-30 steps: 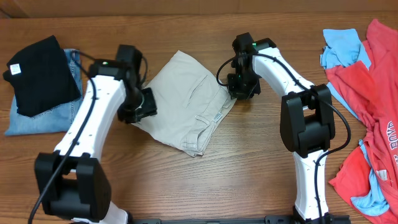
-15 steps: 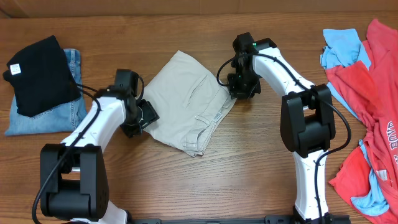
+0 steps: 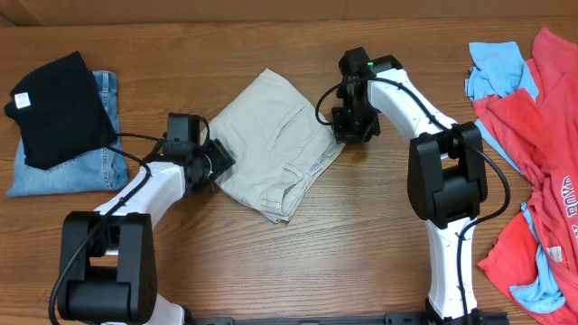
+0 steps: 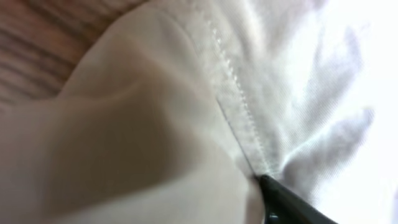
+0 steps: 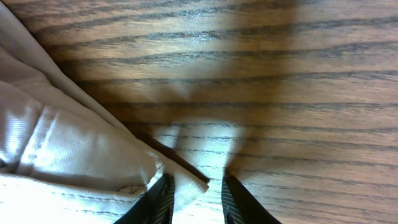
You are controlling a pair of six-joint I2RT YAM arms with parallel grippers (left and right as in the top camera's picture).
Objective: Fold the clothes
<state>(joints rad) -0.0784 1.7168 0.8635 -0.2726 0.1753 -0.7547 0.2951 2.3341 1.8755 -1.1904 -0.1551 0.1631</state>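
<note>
The beige trousers [image 3: 271, 135] lie folded into a rough slanted block in the middle of the wooden desk [image 3: 361, 244], a slit pocket and the waistband showing on top. The left end effector [image 3: 215, 161] sits low at the block's left edge. Its wrist camera is filled with pale cloth and a stitched seam [image 4: 236, 106], and only one dark fingertip [image 4: 283, 202] shows at the bottom, touching the fabric, so I cannot tell whether it is apart or clamped. The right end effector [image 3: 348, 126] is at the trousers' right edge. Its two fingers [image 5: 160, 200] stand narrowly apart, straddling a small corner of the cloth that lies flat on the wood, with a strip of bare desk between the cloth and the other finger. A black garment [image 3: 59, 108] rests on folded jeans [image 3: 63, 176] at far left, and a heap of red and blue clothes [image 3: 533, 135] lies at far right, both well apart from the trousers.
</note>
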